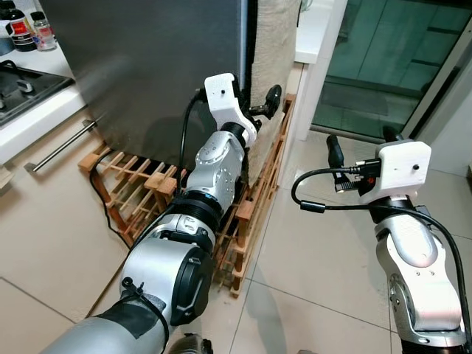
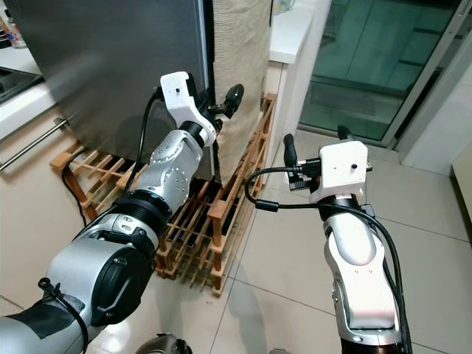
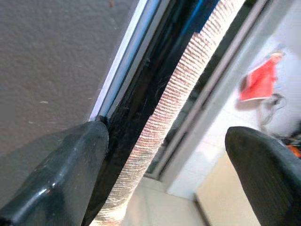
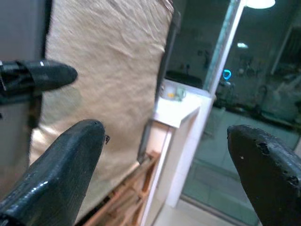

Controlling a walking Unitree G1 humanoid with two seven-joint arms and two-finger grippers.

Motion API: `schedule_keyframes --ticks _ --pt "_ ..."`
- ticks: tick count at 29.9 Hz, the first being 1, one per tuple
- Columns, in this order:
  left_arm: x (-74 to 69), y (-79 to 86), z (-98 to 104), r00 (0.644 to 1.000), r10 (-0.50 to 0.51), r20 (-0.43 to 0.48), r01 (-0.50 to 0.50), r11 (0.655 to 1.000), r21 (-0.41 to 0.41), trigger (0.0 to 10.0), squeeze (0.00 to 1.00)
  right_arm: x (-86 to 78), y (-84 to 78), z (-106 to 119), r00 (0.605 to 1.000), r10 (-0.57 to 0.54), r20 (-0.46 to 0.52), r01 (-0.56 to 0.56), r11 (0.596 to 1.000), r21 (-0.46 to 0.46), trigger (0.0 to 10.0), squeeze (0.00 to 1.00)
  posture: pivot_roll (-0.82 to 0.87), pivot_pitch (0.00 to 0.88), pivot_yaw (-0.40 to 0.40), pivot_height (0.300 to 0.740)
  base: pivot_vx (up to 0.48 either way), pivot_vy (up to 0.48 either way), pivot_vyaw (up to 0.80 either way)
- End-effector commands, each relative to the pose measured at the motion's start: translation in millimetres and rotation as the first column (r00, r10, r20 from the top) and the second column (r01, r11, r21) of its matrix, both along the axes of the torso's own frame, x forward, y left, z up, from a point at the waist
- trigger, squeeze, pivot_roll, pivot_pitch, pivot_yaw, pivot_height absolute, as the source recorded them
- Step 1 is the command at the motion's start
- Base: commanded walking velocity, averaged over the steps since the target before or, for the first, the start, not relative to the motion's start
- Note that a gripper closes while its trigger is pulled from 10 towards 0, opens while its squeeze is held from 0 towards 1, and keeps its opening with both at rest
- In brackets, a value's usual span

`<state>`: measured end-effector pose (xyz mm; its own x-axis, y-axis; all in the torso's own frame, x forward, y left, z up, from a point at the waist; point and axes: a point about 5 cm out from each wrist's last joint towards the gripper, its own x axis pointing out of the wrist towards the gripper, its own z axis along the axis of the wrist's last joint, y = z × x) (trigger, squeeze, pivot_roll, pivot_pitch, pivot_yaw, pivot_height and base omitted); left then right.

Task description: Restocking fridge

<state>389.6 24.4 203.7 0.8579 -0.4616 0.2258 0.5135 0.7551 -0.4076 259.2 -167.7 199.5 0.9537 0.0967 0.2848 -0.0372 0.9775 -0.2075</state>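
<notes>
My left gripper [image 1: 254, 110] is raised at the right edge of the tall dark grey fridge door [image 1: 147, 66], fingers spread apart, one finger [image 3: 61, 174] against the door edge, nothing held. The fridge stands far left on a low wooden slatted pallet [image 1: 243, 214], beside a beige woven panel [image 1: 273, 44]. My right gripper [image 1: 361, 144] hangs over the tiled floor [image 1: 317, 251] to the right, fingers apart, empty.

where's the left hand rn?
In the head views the left hand is raised at the right edge of the dark fridge door, fingers open, beside the beige textured panel and above the wooden rack.
</notes>
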Motion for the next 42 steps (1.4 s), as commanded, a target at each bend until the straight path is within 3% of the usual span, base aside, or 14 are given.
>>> schedule_keyframes --ticks 1,4,7,11,14,19,21,27,29,30,31,32,33,42 --pt "-51.4 -113.3 39 0.913 -0.378 0.154 0.393 0.916 -0.081 10.0 0.0 -2.5 5.0 13 0.999 0.016 0.044 -0.015 1.0 -0.008 10.0 0.0 -0.23 0.0 0.039 0.711 0.0 0.0 0.0" --pt "-61.4 -124.5 36 0.877 -0.452 0.164 0.47 0.878 -0.089 10.0 0.0 -3.6 6.5 19 0.998 0.02 0.066 -0.019 1.0 -0.005 10.0 0.0 -0.23 0.0 0.042 0.711 0.0 0.0 0.0" --pt "-74.8 -134.7 32 0.8 -0.569 0.191 0.594 0.796 -0.119 10.0 0.0 -4.6 6.2 29 0.995 0.016 0.097 -0.017 1.0 0.008 10.0 0.0 -0.23 0.0 0.042 0.711 0.0 0.0 0.0" --pt "-92.6 -142.8 25 0.65 -0.729 0.215 0.759 0.639 -0.125 10.0 0.0 -3.4 5.2 33 0.994 0.012 0.105 -0.015 0.999 0.03 10.0 0.0 -0.22 0.0 0.033 0.711 0.0 0.0 0.0" --pt "-95.7 -143.5 23 0.625 -0.749 0.218 0.778 0.618 -0.109 10.0 0.0 -2.8 5.4 34 0.994 0.012 0.105 -0.016 0.999 0.033 10.0 0.0 -0.22 0.0 0.033 0.711 0.0 0.0 0.0" --pt "-74.0 -125.1 14 0.762 -0.629 0.152 0.641 0.766 -0.045 10.0 0.0 1.8 5.3 29 0.997 0.008 0.074 -0.012 0.999 0.05 10.0 0.0 -0.19 0.0 0.022 0.711 0.0 0.0 0.0" --pt "-53.7 -94.0 11 0.84 -0.525 0.139 0.534 0.845 -0.035 10.0 0.0 3.7 4.2 27 0.998 0.003 0.063 -0.006 0.999 0.053 10.0 0.0 -0.18 0.0 0.02 0.711 0.0 0.0 0.0" --pt "-46.5 -42.4 21 0.875 -0.434 0.214 0.452 0.891 -0.045 10.0 0.0 4.1 1.3 22 0.999 -0.008 0.041 0.005 0.998 0.064 10.0 0.0 -0.16 0.0 0.017 0.711 0.0 0.0 0.0" --pt "-47.8 -4.0 27 0.919 -0.309 0.245 0.327 0.945 -0.035 10.0 0.0 6.2 -1.7 15 1.0 -0.012 0.007 0.011 0.997 0.075 10.0 0.0 -0.14 0.0 0.011 0.711 0.0 0.0 0.0" --pt "-47.8 -4.0 27 0.919 -0.309 0.245 0.327 0.945 -0.035 10.0 0.0 6.2 -1.7 15 1.0 -0.012 0.007 0.011 0.997 0.075 10.0 0.0 -0.14 0.0 0.011 0.711 0.0 0.0 0.0" --pt "-45.7 16.0 25 0.948 -0.211 0.239 0.225 0.974 -0.033 10.0 0.0 8.7 -3.6 10 1.0 -0.015 -0.019 0.017 0.995 0.098 10.0 0.0 -0.13 0.0 0.007 0.711 0.0 0.0 0.0" --pt "-45.7 16.0 25 0.948 -0.211 0.239 0.225 0.974 -0.033 10.0 0.0 8.7 -3.6 10 1.0 -0.015 -0.019 0.017 0.995 0.098 10.0 0.0 -0.13 0.0 0.007 0.711 0.0 0.0 0.0" --pt "-45.4 55.5 17 0.981 -0.009 0.193 0.021 0.998 -0.058 10.0 0.0 15.4 -5.8 2 0.997 -0.01 -0.073 0.021 0.99 0.142 10.0 0.0 -0.1 0.0 -0.001 0.711 0.0 0.0 0.0" --pt "-72.8 115.1 -4 0.94 0.33 0.087 -0.33 0.944 -0.021 10.0 0.0 32.2 -6.4 -17 0.983 0.014 -0.183 0.014 0.988 0.152 10.0 0.0 -0.05 0.0 -0.029 0.711 0.0 -0.101 0.45"
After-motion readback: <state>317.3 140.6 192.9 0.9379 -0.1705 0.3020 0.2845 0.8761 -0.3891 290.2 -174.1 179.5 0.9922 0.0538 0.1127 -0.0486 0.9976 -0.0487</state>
